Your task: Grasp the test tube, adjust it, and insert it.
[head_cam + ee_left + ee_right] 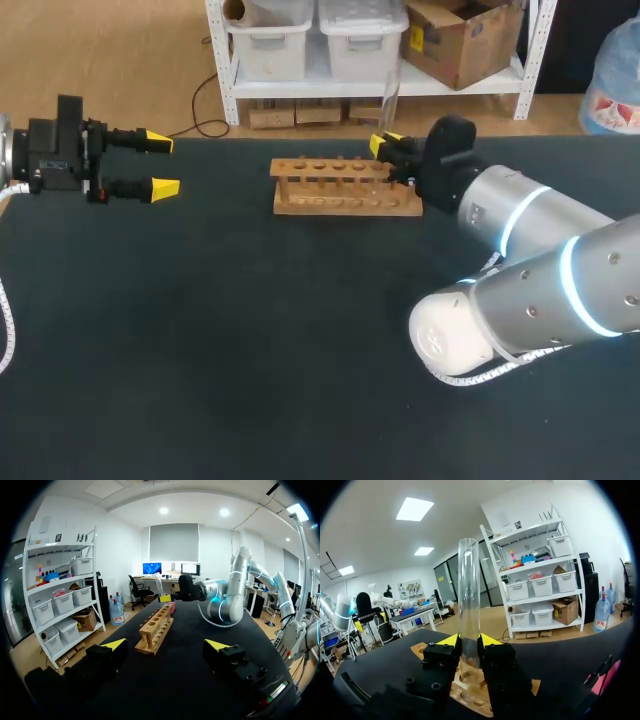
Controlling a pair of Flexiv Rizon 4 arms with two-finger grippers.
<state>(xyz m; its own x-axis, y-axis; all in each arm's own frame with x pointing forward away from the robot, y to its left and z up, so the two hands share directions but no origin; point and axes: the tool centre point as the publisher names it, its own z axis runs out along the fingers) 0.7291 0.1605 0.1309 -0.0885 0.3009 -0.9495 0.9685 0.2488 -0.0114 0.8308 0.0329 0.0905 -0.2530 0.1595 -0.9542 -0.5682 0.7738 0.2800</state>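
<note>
A clear glass test tube point(469, 600) stands upright between the yellow-tipped fingers of my right gripper point(469, 641), which is shut on its lower part. In the head view the test tube point(390, 98) rises above my right gripper point(384, 146), just over the right end of the wooden rack point(345, 187). The rack point(470, 687) lies right under the gripper in the right wrist view, its holes showing. My left gripper point(158, 164) hangs open at the table's far left, well away from the rack point(157, 630).
The black table point(250, 340) stretches wide in front of the rack. A pink object point(606, 680) lies on the table beside my right gripper. My right arm's thick links point(530, 280) cover the table's right side.
</note>
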